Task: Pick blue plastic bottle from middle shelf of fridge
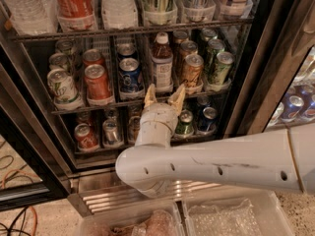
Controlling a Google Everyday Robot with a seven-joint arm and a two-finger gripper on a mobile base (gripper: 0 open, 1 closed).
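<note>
The blue plastic bottle (161, 63) stands upright on the middle shelf (123, 103) of the fridge (256, 82). It has a white cap, dark drink and a blue-and-white label, with a blue Pepsi can (130, 75) to its left and a tan can (191, 71) to its right. My gripper (163, 97) is open and empty, its two tan fingertips (149, 96) pointing up at the shelf's front edge just below the bottle. The fingers stand apart from the bottle.
A red can (97, 81) and a green-and-white can (61, 86) stand left on the same shelf, green cans (220, 67) right. Large bottles fill the rack above (118, 6). More cans sit on the lower rack (86, 136). Clear bins (224, 215) lie on the floor below my arm.
</note>
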